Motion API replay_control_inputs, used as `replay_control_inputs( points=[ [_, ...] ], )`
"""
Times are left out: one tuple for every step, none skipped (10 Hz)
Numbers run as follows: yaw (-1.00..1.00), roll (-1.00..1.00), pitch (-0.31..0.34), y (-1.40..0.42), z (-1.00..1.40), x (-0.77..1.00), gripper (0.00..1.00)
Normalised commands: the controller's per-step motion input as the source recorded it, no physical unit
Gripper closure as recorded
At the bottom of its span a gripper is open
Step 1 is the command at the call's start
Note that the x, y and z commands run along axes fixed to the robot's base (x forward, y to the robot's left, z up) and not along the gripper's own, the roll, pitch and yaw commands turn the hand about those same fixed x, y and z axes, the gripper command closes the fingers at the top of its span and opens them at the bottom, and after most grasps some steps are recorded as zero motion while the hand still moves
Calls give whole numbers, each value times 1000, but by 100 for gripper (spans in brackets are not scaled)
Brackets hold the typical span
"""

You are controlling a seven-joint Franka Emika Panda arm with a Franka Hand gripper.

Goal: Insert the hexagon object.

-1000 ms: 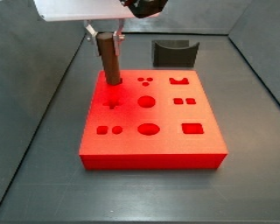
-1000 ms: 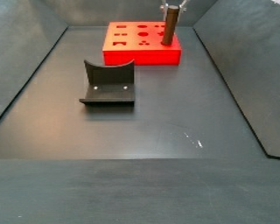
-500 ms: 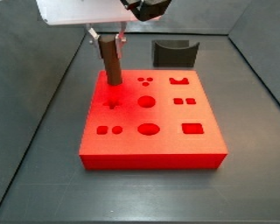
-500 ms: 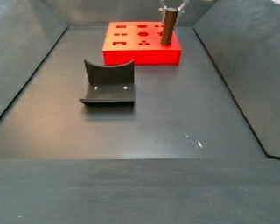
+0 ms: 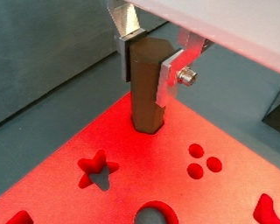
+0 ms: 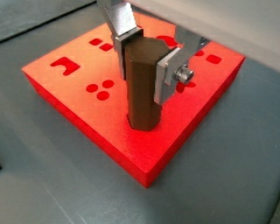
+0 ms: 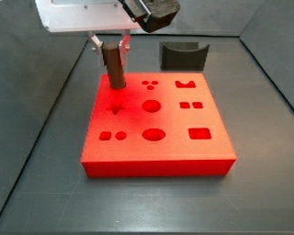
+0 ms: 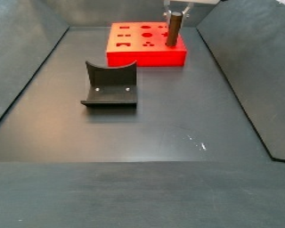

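Note:
The hexagon object [image 5: 147, 87] is a slim reddish-brown peg with six sides, held upright. My gripper [image 5: 150, 57] is shut on its upper part, with the silver fingers [image 5: 168, 77] pressed on two opposite sides. The peg's lower end stands in a hole near a corner of the red block [image 5: 166, 166]. Both wrist views show this; the peg [image 6: 142, 87] and block [image 6: 73, 83] appear there too. In a side view the gripper [image 7: 113, 41] holds the peg [image 7: 113, 69] at the block's [image 7: 156, 138] far left corner. In a side view the peg [image 8: 173, 32] is on the block [image 8: 139, 46].
The red block has several other cut-out holes, such as a star [image 5: 95, 168] and three dots [image 5: 199, 161]. A dark grey curved holder [image 7: 182, 55] stands behind the block; it also shows in a side view [image 8: 109, 85]. Dark sloping walls [image 7: 39, 138] enclose the floor.
The gripper and the peg have moved down a little. Less of the peg shows above the red block than before.

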Motion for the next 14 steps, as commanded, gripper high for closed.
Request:
replay_control_inputs(
  points=[
    [3,94,19,-29,-1000,26,100],
    [9,114,30,-34,-1000,20,100],
    [17,127,44,-34,-977,0,100],
    [14,130,39,-69,-983,0,100],
    [14,163,40,-80,-923,0,100],
    [6,201,74,-129,-823,9,100],
    [0,166,74,-149,-811,11,100],
    [0,124,67,-154,-720,0,100],
    [0,107,83,-160,-620,0,100],
    [0,124,117,-166,-591,0,100],
    [0,139,130,-151,-606,0,100],
    [0,121,111,-126,-589,0,100],
    [0,117,104,-100,-474,0,100],
    [0,51,4,-9,-60,0,100]
  ],
)
